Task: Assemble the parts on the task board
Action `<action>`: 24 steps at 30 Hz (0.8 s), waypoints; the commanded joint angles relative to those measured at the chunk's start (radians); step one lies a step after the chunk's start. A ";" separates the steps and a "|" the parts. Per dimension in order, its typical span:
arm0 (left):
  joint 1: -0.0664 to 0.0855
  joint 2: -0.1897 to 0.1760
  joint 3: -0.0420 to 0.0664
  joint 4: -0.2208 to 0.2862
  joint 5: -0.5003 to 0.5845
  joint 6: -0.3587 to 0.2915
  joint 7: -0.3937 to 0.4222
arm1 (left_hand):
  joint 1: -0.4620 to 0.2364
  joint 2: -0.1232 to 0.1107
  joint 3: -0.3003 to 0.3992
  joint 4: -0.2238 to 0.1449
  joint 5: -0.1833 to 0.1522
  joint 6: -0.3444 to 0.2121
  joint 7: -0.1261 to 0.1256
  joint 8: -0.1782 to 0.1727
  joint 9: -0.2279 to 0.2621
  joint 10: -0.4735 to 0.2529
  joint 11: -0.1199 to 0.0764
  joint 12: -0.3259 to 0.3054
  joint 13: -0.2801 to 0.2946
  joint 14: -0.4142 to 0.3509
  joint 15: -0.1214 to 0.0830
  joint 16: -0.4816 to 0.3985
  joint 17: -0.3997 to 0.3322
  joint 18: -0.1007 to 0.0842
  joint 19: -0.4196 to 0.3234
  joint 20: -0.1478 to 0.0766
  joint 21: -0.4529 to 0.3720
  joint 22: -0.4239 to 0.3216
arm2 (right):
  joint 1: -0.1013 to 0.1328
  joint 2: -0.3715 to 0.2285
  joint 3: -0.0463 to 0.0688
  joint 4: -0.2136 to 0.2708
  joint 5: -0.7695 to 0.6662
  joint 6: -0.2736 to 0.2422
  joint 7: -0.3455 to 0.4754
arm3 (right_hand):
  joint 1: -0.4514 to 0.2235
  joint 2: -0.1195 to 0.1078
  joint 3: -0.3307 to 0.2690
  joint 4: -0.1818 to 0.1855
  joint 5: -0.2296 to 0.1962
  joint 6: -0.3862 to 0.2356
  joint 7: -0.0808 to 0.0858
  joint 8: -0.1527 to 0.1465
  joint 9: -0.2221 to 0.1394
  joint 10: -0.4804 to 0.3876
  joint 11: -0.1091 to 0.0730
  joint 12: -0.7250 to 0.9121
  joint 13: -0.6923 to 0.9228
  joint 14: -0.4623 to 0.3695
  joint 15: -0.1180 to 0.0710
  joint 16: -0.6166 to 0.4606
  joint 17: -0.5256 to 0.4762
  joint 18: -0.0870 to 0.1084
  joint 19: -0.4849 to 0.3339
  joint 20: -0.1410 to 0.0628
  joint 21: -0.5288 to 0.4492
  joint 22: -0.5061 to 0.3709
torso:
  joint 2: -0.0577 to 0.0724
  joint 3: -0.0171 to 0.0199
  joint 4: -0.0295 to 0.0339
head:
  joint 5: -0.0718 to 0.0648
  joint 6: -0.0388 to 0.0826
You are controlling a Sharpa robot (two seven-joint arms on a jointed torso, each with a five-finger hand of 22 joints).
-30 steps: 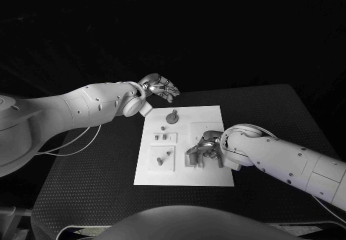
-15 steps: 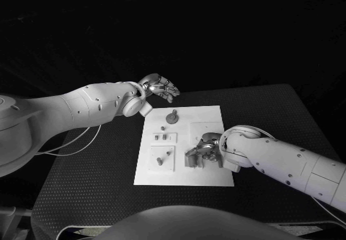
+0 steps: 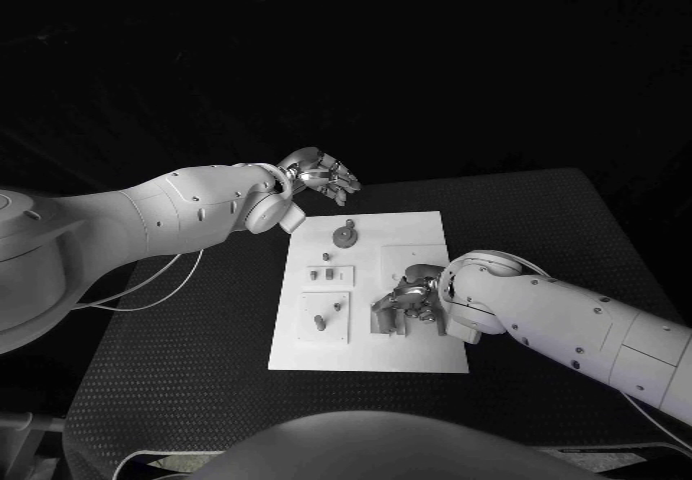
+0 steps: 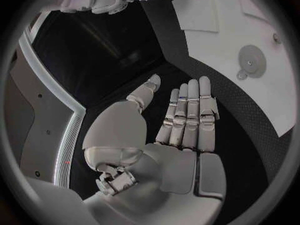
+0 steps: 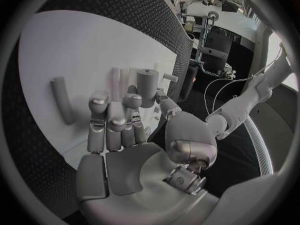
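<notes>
Centrally on the black table lies the white task board, its long side running away from the robot. The right hand hangs low over the board's right half, fingers pointing down at a grey upright part just beside them; in the right wrist view the fingertips come close to a short cylinder, but I cannot tell whether they grip it or merely touch it. A loose grey peg lies flat on the board, apart from the fingers. On the board's left half sit two raised plates, one square and one oblong, with small parts on them, and a round disc part lies near the far edge. The left hand hovers beyond the board's far left corner, well apart from the parts, palm open with fingers straight and side by side, holding nothing. A thin cable trails across the table beneath the left arm.
</notes>
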 commanded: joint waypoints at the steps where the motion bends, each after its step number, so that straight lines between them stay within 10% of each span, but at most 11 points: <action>1: 0.001 0.000 0.000 0.002 0.006 0.015 0.004 | -0.012 -0.002 0.003 0.001 -0.002 -0.008 0.002 0.001 -0.001 -0.006 0.002 0.003 -0.001 0.004 0.001 -0.004 0.002 0.019 -0.003 0.003 -0.003 -0.002 | -0.003 -0.003 -0.002 0.000 -0.016 -0.019 0.003 | -0.007 -0.001 0.039 -0.033 0.003 0.001 0.008 -0.002 0.001 -0.004 -0.001 0.006 -0.002 -0.001 -0.002 -0.006 0.000 0.061 -0.001 0.004 -0.006 0.011 | 0.000 0.0004 -0.0008 | 0.000 0.000; 24: 0.001 0.001 0.000 0.001 0.006 0.018 0.003 | -0.013 -0.001 0.004 0.001 -0.002 -0.009 0.002 0.001 -0.001 -0.006 0.002 0.003 -0.002 0.004 0.002 -0.006 0.003 0.019 -0.003 0.003 -0.003 -0.002 | -0.005 0.004 -0.002 -0.012 -0.020 -0.004 -0.005 | -0.029 -0.027 0.047 -0.015 0.002 -0.002 0.009 -0.007 0.003 -0.008 0.000 0.007 -0.004 -0.005 -0.002 -0.011 -0.003 0.061 -0.001 0.003 -0.008 0.011 | 0.000 0.0003 -0.0008 | 0.000 0.000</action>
